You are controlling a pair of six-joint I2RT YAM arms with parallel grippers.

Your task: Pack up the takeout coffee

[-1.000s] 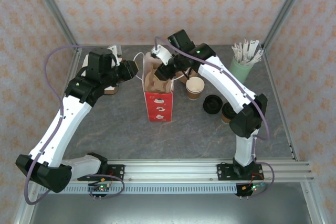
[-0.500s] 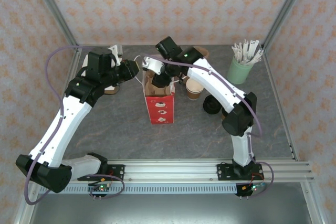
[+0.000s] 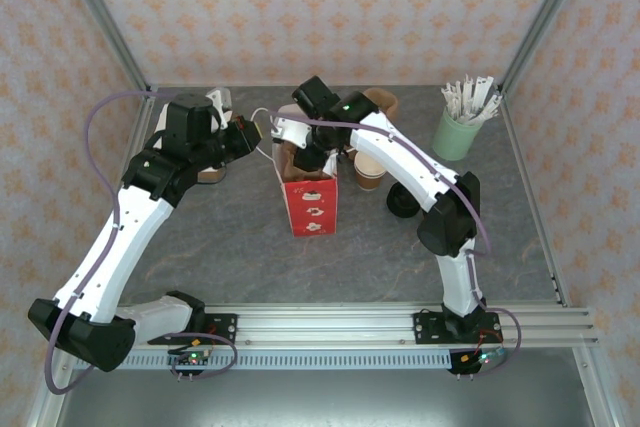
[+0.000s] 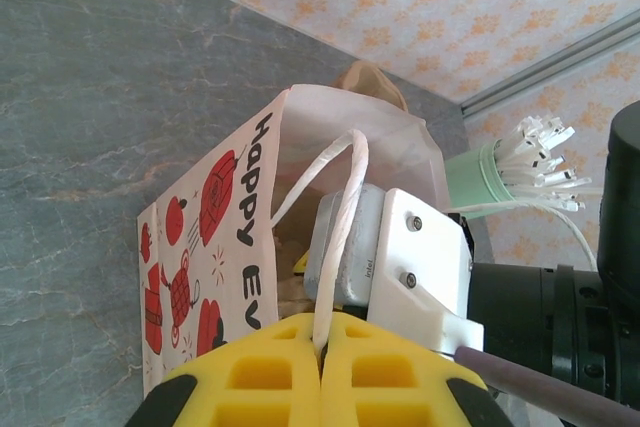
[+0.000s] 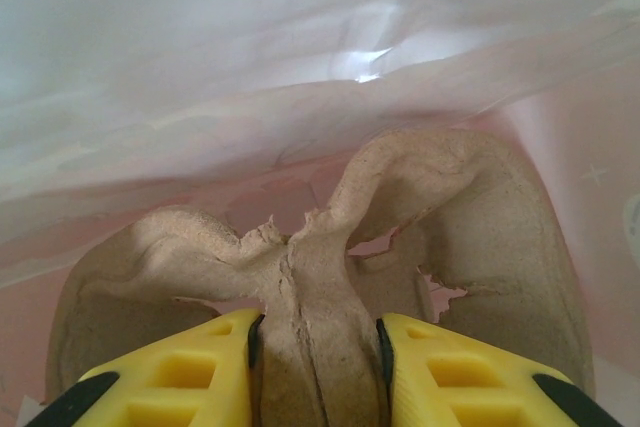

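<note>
While left gripper [image 4: 322, 347] is pinching handle [image 4: 345, 187] of bag [image 4: 215, 217] and right gripper [image 5: 318, 347] is clamping pulp tray [image 5: 330, 237] inside, takeout coffee [image 3: 365, 177] is standing centre-frame, seemingly just right of bag; risk: tray jamming, tearing paper.

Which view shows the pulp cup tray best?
Right wrist: the pulp cup tray is close up, its ridge pinched by the right gripper inside the bag. Top external catches its brown top in the bag's mouth.

Rough fibrous moulded-pulp tray [image 5: 330, 247], smooth printed paper bag [image 4: 200, 247], matt marbled grey tabletop [image 4: 90, 97], smooth yellow plastic jaws
</note>
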